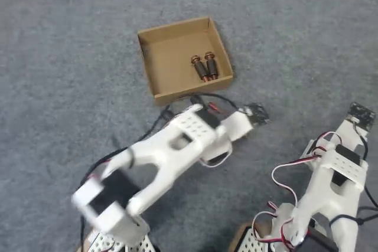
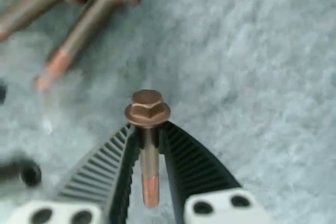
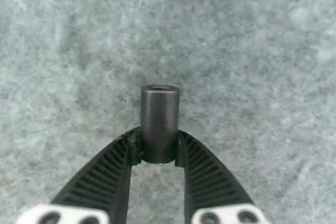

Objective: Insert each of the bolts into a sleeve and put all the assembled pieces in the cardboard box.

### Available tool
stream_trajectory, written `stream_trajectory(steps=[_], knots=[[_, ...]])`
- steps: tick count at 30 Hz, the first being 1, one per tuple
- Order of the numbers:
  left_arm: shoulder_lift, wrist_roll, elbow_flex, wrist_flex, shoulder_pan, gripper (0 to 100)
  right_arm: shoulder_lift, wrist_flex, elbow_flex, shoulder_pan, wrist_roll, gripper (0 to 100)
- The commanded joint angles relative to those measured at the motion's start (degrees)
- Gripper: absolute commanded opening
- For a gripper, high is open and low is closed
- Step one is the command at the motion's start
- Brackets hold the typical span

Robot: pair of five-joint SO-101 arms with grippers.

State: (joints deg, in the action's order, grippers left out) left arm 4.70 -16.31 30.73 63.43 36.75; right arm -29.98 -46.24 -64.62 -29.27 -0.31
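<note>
- The left claw [image 2: 148, 129] is clamping shut on a bolt [image 2: 147, 109]. It is pinching the shank just under the hex head, so the head is sticking out past the tips and the coppery end is running back between the jaws.
- That grip is holding the bolt steady, but it is also keeping the entering end boxed in. I judge the sleeve may be hard to slide on without a new hold.
- The right claw [image 3: 158, 142] is closing narrowly around a dark sleeve [image 3: 159, 124]. It is gripping the sleeve's near end and leaving the open bore facing away from the wrist, probably so a shank can go in unhindered.
- Both claws are hanging over the grey carpet [image 3: 262, 35], well apart from each other, so the two parts are not yet meeting.
- Two more bolts [image 2: 79, 30] are lying close together on the carpet beyond the left claw, waiting for their own sleeves.
- The cardboard box [image 1: 171, 45] is sitting open on the carpet just beyond the left arm. Two finished pieces [image 1: 204, 67] are lying side by side in one corner.
- By my reckoning the task is running around its middle.
</note>
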Motion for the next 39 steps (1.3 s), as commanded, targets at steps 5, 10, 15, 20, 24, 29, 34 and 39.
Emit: stream_trajectory(steps=[5,10,15,20,24,29,34,39], knots=[[-26.3,16.1,16.7,-11.7,-10.8,1,-2.8,0.7,1.1,1.0,1.4,1.8],[-33.7,26.3,25.1,-21.1,-21.1,1,-2.8,0.4,1.0,1.1,1.5,1.8],[-35.3,33.5,28.0,-25.4,-28.6,1,-2.8,0.2,1.0,1.9,1.5,1.7],[-30.1,35.7,25.9,-25.2,-33.4,1,-2.8,0.2,1.0,1.9,1.5,1.7],[-21.2,35.7,21.4,-24.0,-35.3,1,-2.8,0.1,0.9,1.9,1.5,1.7],[-10.2,40.2,11.4,-16.8,-35.5,8,-2.8,0.1,0.9,1.9,1.5,1.7],[-4.5,41.9,5.6,-12.0,-37.9,12,-2.8,0.1,0.9,1.9,1.5,1.7],[-3.6,41.9,4.7,-12.0,-38.6,8,-2.8,0.1,0.9,1.9,1.5,1.7]])
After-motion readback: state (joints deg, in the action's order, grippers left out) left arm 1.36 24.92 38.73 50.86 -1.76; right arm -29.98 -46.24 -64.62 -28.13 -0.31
